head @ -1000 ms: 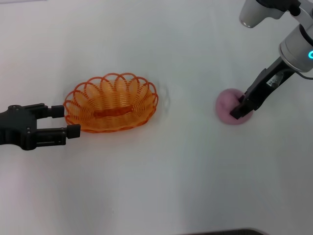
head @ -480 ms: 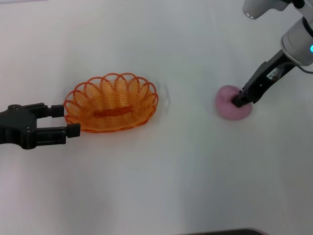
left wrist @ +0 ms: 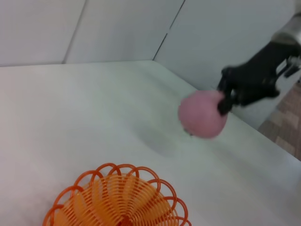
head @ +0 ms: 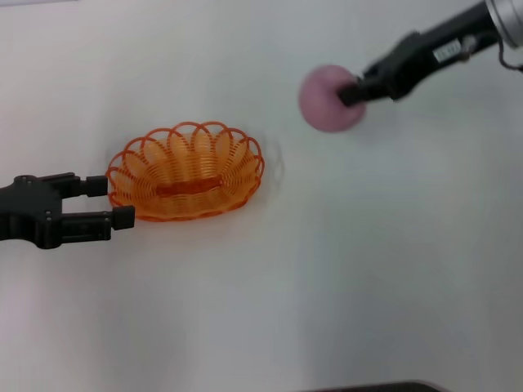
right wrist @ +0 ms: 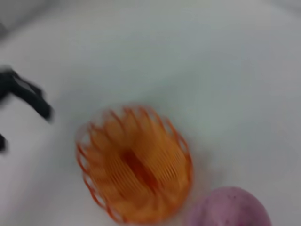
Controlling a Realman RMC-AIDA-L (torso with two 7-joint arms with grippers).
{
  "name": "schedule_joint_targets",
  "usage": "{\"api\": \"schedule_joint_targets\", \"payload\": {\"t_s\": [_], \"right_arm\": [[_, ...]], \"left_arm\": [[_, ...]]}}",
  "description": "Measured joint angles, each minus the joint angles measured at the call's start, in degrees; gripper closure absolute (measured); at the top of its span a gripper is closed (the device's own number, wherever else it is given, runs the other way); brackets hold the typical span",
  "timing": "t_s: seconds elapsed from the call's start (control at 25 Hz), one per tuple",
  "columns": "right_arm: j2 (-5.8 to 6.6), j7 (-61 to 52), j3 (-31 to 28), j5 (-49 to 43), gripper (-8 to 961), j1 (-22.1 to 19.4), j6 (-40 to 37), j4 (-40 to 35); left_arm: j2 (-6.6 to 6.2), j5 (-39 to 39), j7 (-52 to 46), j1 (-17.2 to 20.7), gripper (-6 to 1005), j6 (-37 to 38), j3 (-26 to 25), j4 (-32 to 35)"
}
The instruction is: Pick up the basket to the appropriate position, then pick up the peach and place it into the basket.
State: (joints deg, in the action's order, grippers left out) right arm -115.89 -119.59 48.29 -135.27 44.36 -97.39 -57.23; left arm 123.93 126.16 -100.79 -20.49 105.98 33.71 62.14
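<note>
The orange wire basket (head: pixel 186 171) stands on the white table left of centre; it also shows in the left wrist view (left wrist: pixel 118 199) and the right wrist view (right wrist: pixel 134 164). My right gripper (head: pixel 353 88) is shut on the pink peach (head: pixel 327 98) and holds it in the air to the right of the basket and farther back. The peach also shows in the left wrist view (left wrist: pixel 203 114) and the right wrist view (right wrist: pixel 230 208). My left gripper (head: pixel 114 202) is open at the basket's left end, its fingers beside the rim, not closed on it.
The white table (head: pixel 270 286) spreads around the basket with nothing else on it. A grey wall (left wrist: pixel 225 28) and the table's far edge show in the left wrist view.
My right gripper has lifted the peach off the table at the right and carried it up and leftward toward the basket. The left gripper and basket have not moved.
</note>
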Motion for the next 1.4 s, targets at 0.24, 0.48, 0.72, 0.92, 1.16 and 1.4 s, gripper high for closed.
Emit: {"api": "schedule_joint_targets", "payload": {"t_s": [0.24, 0.48, 0.72, 0.92, 1.16, 1.4], "right_arm": [[-0.64, 6.4, 0.2, 13.6, 882, 2.3, 2.4, 7.1], [-3.69, 13.5, 1.1, 18.3, 869, 5.5, 8.6, 17.2], [-4.01, 17.0, 3.7, 22.2, 624, 6.8, 12.8, 24.2], [-3.87, 17.2, 4.5, 23.8, 384, 6.0, 12.6, 24.3], [-3.48, 17.5, 3.7, 26.4, 164, 2.2, 9.8, 21.1], [-3.18, 18.3, 3.6, 30.2, 67, -6.4, 6.3, 11.8]], "left_arm": [[0.0, 0.1, 0.0, -0.2, 151, 0.0, 0.0, 0.0], [-0.05, 0.1, -0.1, -0.3, 155, 0.0, 0.0, -0.8], [-0.12, 0.1, -0.1, -0.3, 155, -0.4, 0.1, -1.3], [-0.1, 0.1, -0.1, -0.4, 155, -0.5, 0.1, -1.4], [-0.09, 0.1, -0.1, -0.3, 156, -0.5, 0.1, -1.4], [-0.13, 0.0, -0.1, -0.2, 156, -0.6, -0.4, -1.4]]}}
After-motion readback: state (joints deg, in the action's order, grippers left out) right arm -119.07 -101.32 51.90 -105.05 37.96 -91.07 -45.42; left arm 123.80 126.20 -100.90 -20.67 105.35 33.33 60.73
